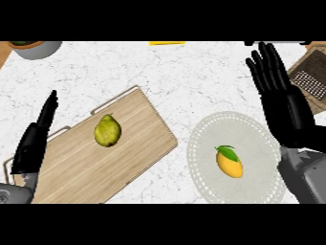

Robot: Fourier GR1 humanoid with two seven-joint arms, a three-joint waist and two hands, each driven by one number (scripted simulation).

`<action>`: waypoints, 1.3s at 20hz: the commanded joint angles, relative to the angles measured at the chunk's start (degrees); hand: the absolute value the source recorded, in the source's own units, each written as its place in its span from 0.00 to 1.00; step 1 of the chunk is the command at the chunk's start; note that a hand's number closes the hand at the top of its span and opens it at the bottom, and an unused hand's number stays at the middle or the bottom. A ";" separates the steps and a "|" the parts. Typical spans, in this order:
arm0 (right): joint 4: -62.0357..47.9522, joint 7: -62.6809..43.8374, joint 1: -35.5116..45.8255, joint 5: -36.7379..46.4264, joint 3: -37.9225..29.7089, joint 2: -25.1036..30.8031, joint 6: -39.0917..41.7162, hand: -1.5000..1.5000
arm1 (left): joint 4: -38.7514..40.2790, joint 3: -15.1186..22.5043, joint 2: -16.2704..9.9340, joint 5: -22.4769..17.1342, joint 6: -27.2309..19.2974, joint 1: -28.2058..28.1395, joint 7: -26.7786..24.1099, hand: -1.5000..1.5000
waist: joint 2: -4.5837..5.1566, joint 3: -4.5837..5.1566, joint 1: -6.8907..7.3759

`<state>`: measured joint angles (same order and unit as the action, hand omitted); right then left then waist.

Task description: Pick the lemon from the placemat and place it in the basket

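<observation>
The lemon (229,163), yellow-orange with a green leaf, lies on the round white placemat (222,128) at the lower right. At the far right edge stands the brown woven basket (319,76), partly cut off by the view. Between placemat and basket my right hand (287,112) is open, its fingers straight and pointing away from me. It is above and to the right of the lemon and does not touch it. Over the left end of the wooden board my left hand (33,143) shows edge-on, open with straight fingers and holding nothing.
A wooden cutting board (134,155) with a wire handle lies at the centre left, with a yellow-green fruit (107,130) on it. A grey pot (37,49) stands at the far left corner and a yellow object (167,43) at the far edge. The counter top is white marble.
</observation>
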<state>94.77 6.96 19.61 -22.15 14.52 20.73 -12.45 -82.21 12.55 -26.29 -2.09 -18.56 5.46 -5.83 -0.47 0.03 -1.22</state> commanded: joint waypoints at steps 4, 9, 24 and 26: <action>5.67 3.12 -12.66 -1.25 -1.76 7.14 10.40 1.00 | -5.45 -2.78 7.08 -6.60 0.37 -1.92 -1.13 0.50 | 0.16 -0.05 0.41; 12.72 11.53 -16.06 12.97 14.09 7.40 15.98 1.00 | -7.22 -1.49 12.29 -10.64 0.33 -1.77 0.50 0.50 | -0.04 0.00 0.53; 26.85 -28.58 -29.16 51.81 6.02 22.63 -4.92 0.00 | -12.40 -3.37 10.28 -11.25 0.13 -6.14 2.47 0.50 | -0.53 0.67 -1.65; 29.56 -34.94 -27.68 52.66 4.99 27.47 1.87 0.00 | -13.27 -2.70 9.62 -10.57 0.86 -6.38 2.06 0.50 | -0.29 0.65 -0.51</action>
<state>119.36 -16.76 -8.35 26.19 22.24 40.21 -17.34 -94.39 9.50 -16.18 -13.21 -18.02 -0.32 -3.51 -0.90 0.59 -2.38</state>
